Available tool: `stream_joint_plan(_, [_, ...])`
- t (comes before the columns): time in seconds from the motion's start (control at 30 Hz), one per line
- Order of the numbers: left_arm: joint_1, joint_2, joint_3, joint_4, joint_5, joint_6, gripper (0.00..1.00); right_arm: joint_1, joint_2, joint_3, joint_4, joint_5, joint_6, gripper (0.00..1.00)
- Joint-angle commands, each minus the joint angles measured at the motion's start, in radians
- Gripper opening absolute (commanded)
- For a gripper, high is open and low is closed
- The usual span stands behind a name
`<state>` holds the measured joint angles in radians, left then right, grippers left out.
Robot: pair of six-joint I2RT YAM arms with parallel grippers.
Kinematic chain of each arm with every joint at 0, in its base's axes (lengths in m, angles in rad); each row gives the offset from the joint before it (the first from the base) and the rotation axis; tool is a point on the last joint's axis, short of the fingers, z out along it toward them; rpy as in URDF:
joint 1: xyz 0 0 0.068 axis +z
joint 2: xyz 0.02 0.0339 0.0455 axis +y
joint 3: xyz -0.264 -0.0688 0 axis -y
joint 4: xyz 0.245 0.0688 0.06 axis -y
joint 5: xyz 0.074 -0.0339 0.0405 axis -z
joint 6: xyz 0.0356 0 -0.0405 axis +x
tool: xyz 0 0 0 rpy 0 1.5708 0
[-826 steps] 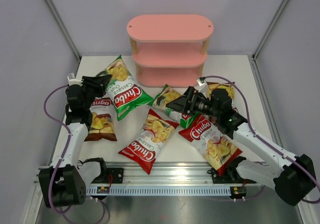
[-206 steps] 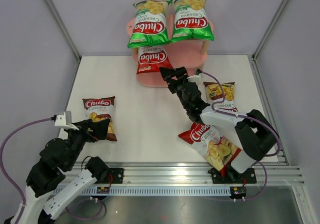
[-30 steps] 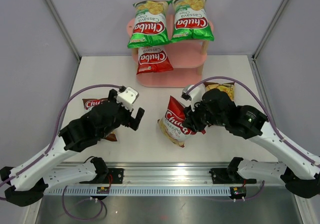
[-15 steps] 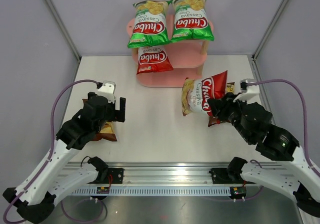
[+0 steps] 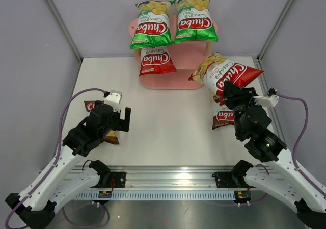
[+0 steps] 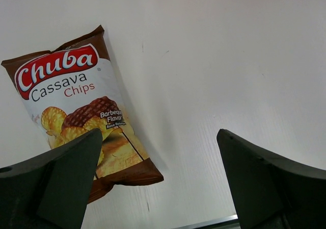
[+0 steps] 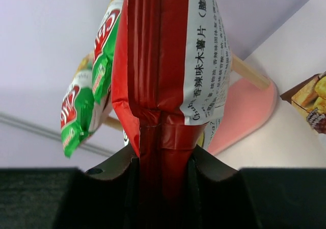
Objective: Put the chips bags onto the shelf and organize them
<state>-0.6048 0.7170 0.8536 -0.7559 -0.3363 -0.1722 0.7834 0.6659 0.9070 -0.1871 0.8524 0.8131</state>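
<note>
My right gripper (image 5: pixel 232 93) (image 7: pixel 163 162) is shut on the top seam of a red chips bag (image 5: pixel 227 72) (image 7: pixel 163 60), holding it in the air just right of the pink shelf (image 5: pixel 175 81) (image 7: pixel 244 111). Two green chips bags (image 5: pixel 151 27) (image 5: pixel 194 22) lie side by side on the top board. Another red bag (image 5: pixel 155 61) sits on the left of the middle board. A brown bag (image 5: pixel 222 118) lies on the table under my right arm. My left gripper (image 5: pixel 118 123) (image 6: pixel 158 188) hangs open over the table, beside the lower right corner of a second brown bag (image 6: pixel 76 117).
The white table (image 5: pixel 168 122) has a metal rail along its near edge (image 5: pixel 173 180). Grey walls with slanted corner posts close in the back and sides. The right half of the shelf's middle board (image 5: pixel 196 58) is bare.
My right arm has swung the red bag from the table's middle up and right, toward the shelf's right end. My left arm has drawn back left over the brown bag, still open.
</note>
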Motion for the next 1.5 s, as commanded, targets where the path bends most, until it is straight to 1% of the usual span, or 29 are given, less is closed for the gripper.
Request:
stream_joint_plan(0.0, [0.005,-0.008,-0.013,0.075,0.052,0.014,0.99,-0.071,0.021,-0.049,0.319,0.024,0.187,0.0])
stream_joint_plan(0.07, [0.005,-0.025,-0.019,0.082,0.068,0.014,0.99,-0.094,0.035,-0.098,0.435,0.022,0.189,0.0])
stream_joint_plan(0.13, [0.004,-0.037,-0.028,0.093,0.083,0.014,0.99,-0.113,0.057,-0.141,0.51,0.017,0.208,0.0])
stream_joint_plan(0.3, [0.004,-0.059,-0.034,0.102,0.094,0.016,0.99,-0.171,0.155,-0.201,0.678,-0.079,0.229,0.0])
stream_joint_plan(0.33, [0.004,-0.056,-0.036,0.102,0.103,0.019,0.99,-0.174,0.168,-0.213,0.742,-0.09,0.218,0.0])
stream_joint_plan(0.4, [0.004,-0.054,-0.034,0.105,0.108,0.017,0.99,-0.191,0.211,-0.201,0.752,-0.125,0.227,0.0])
stream_joint_plan(0.47, [0.004,-0.054,-0.037,0.107,0.118,0.019,0.99,-0.214,0.239,-0.198,0.813,-0.148,0.218,0.0])
stream_joint_plan(0.6, [0.004,-0.057,-0.041,0.11,0.128,0.02,0.99,-0.245,0.306,-0.18,0.828,-0.18,0.254,0.0])
stream_joint_plan(0.9, [0.002,-0.067,-0.044,0.115,0.157,0.027,0.99,-0.257,0.441,-0.16,0.948,-0.217,0.274,0.0])
stream_joint_plan(1.03, [0.002,-0.071,-0.044,0.115,0.164,0.03,0.99,-0.26,0.488,-0.161,0.991,-0.204,0.291,0.0])
stream_joint_plan(1.17, [0.002,-0.082,-0.044,0.119,0.174,0.031,0.99,-0.268,0.529,-0.166,1.018,-0.15,0.299,0.0])
stream_joint_plan(1.3, [0.0,-0.082,-0.045,0.119,0.183,0.033,0.99,-0.274,0.589,-0.145,1.038,-0.156,0.304,0.0])
stream_joint_plan(1.4, [0.0,-0.08,-0.044,0.119,0.181,0.033,0.99,-0.274,0.653,-0.128,1.089,-0.154,0.294,0.0])
stream_joint_plan(1.47, [0.0,-0.08,-0.044,0.115,0.177,0.031,0.99,-0.274,0.701,-0.122,1.146,-0.127,0.299,0.0])
